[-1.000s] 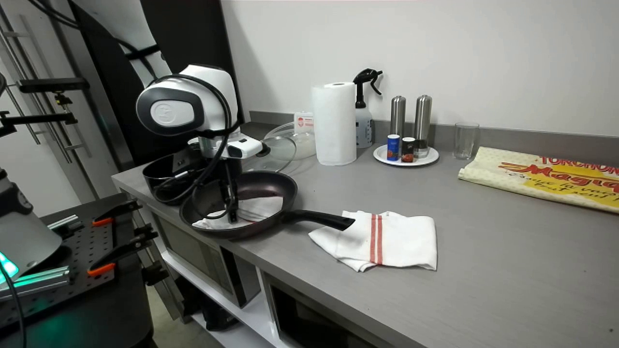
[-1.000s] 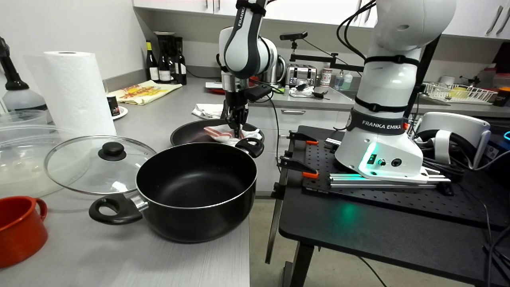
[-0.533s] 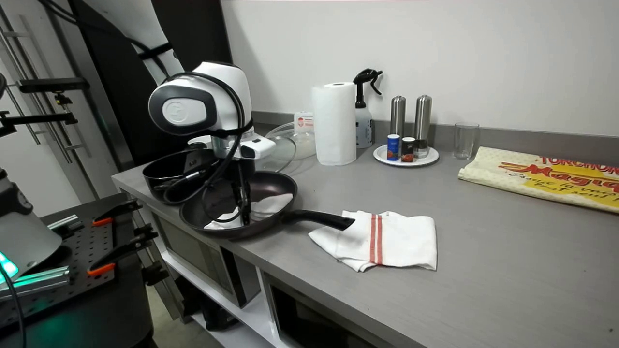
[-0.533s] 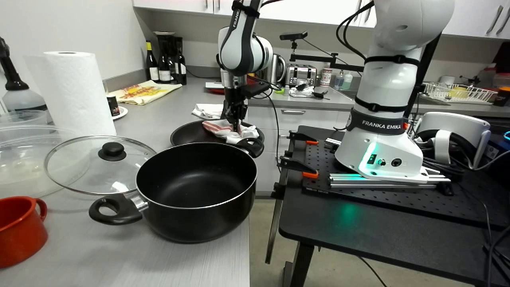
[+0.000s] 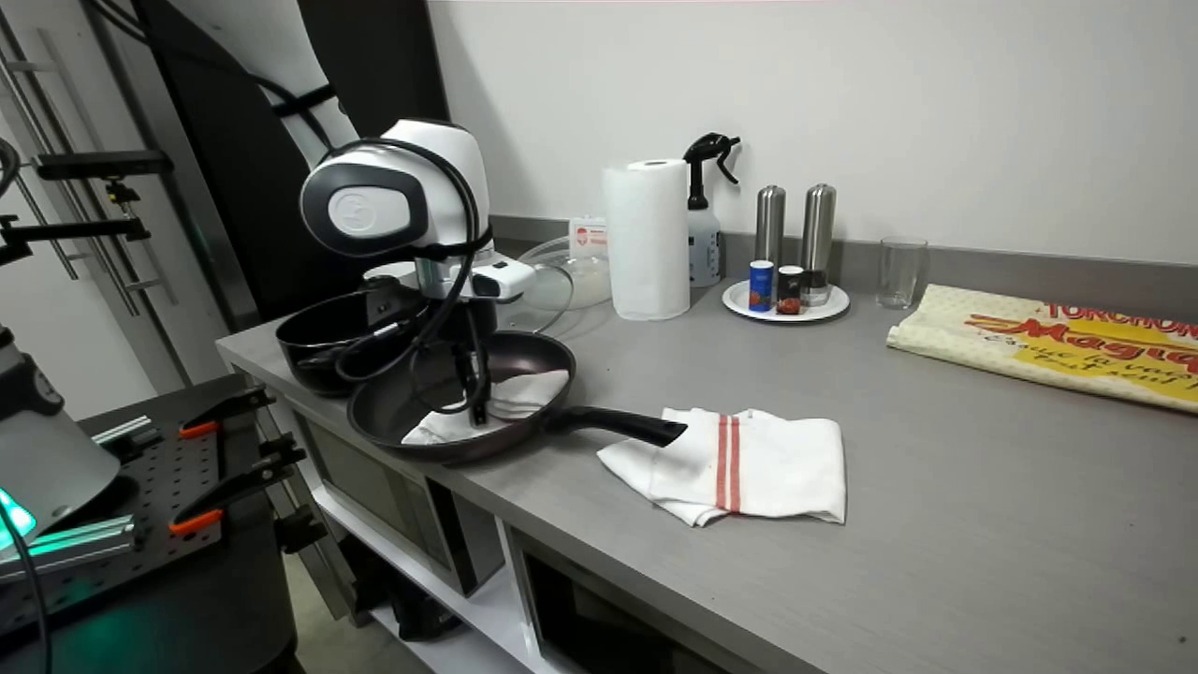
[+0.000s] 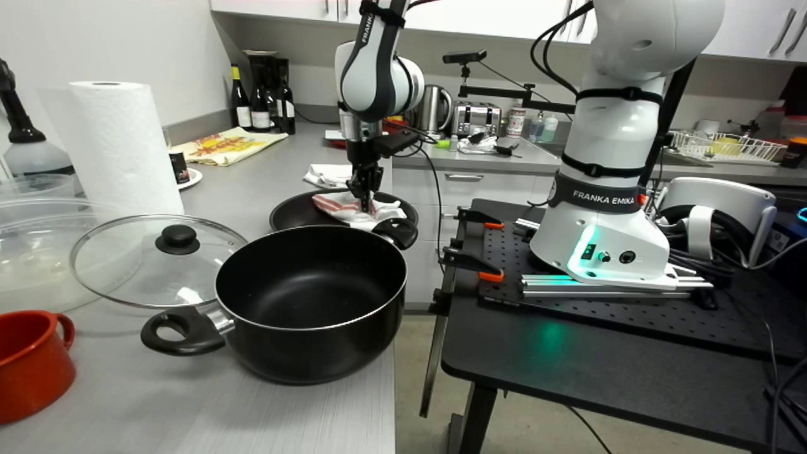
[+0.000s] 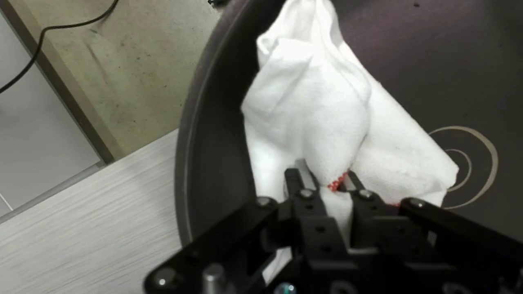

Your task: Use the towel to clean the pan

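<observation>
The dark frying pan (image 5: 524, 346) lies on the counter with its handle (image 5: 627, 423) over the countertop; it also shows in an exterior view (image 6: 291, 213) and in the wrist view (image 7: 412, 69). A white towel with red stripes (image 6: 337, 203) lies bunched on the pan's floor; it also shows in the wrist view (image 7: 310, 102). My gripper (image 7: 327, 179) points down into the pan, its fingers closed on a fold of this towel, near the rim. The fingertips are partly hidden by cloth. A second folded white towel with red stripes (image 5: 781, 468) lies beside the pan handle.
A black pot (image 6: 309, 353) stands close beside the pan. A glass lid (image 6: 135, 268) and a red mug (image 6: 31, 372) are near it. A paper towel roll (image 5: 648, 243) and a white plate (image 5: 735, 301) stand by the wall. The counter edge (image 7: 135, 159) runs beside the pan.
My gripper has moved across the pan, toward the handle side, dragging the bunched towel with it. Most of this movement came in the first half second. The pan and second towel have not moved.
</observation>
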Controlling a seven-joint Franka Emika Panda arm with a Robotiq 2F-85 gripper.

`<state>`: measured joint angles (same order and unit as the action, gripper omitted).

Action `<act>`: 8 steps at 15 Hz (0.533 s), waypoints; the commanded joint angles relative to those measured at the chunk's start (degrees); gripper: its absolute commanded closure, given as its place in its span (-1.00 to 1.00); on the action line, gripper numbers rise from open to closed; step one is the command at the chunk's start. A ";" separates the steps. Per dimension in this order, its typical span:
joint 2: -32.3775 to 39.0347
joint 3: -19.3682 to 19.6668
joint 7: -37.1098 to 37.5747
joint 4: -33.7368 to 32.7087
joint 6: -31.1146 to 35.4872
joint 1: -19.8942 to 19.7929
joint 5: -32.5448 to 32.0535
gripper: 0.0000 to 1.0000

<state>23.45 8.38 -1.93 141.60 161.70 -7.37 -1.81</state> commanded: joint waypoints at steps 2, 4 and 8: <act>1.61 -0.84 1.64 -1.36 -1.22 3.19 -0.96 0.94; 1.63 -1.24 1.84 -1.03 -0.98 4.78 -1.53 0.94; 0.85 -2.39 1.66 0.05 -0.52 7.67 -2.64 0.94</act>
<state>24.34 6.62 -1.79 141.30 161.71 -1.92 -2.73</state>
